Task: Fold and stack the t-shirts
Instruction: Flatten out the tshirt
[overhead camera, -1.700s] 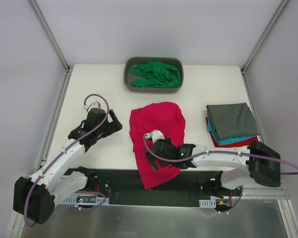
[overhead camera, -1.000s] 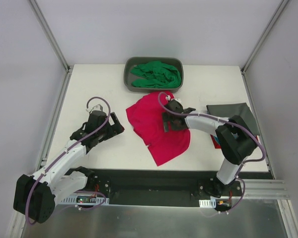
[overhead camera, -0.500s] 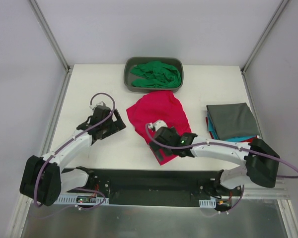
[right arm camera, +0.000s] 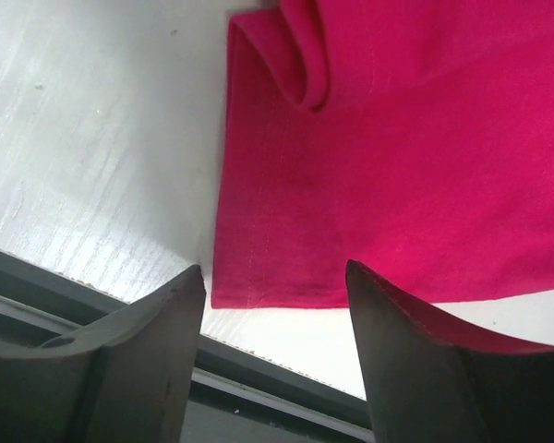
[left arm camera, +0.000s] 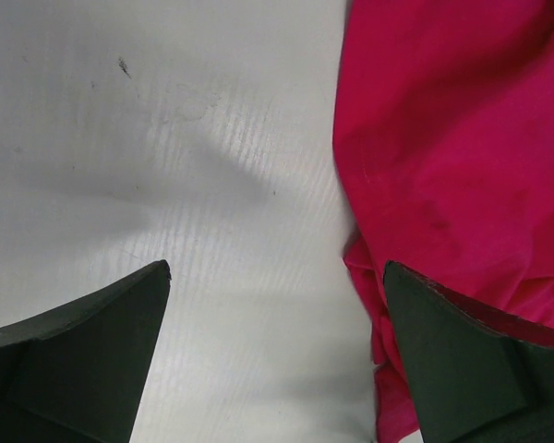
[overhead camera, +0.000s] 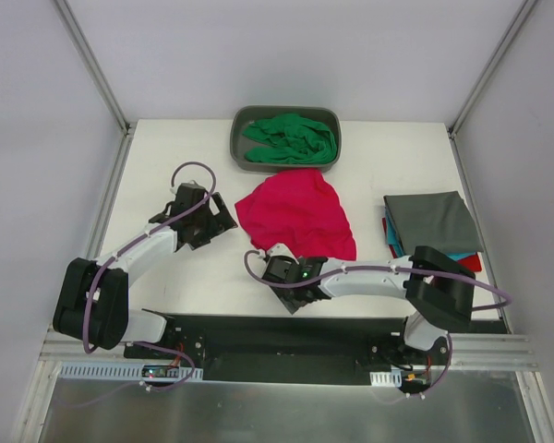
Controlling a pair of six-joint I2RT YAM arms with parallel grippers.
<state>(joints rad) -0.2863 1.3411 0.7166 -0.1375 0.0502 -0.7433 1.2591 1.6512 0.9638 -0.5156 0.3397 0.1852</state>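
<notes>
1. The right hand (right arm camera: 273,268), spread and empty, hovers at the near hem of the crumpled crimson-pink fabric t-shirt (overhead camera: 300,214) on the white counter (overhead camera: 388,157).
2. The left hand (left arm camera: 277,265), also spread, flanks the shirt's left edge.
3. The stack of folded dark grey, teal and red fabric shirts (overhead camera: 431,221) is done; the crumpled bright green fabric shirt (overhead camera: 291,138) waits in the grey plastic tub (overhead camera: 237,148).

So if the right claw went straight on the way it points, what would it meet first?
Most likely the crimson-pink t-shirt: its hemmed edge lies on the table straight ahead, between the tips of the open right claw. How near is hard to judge.
</notes>
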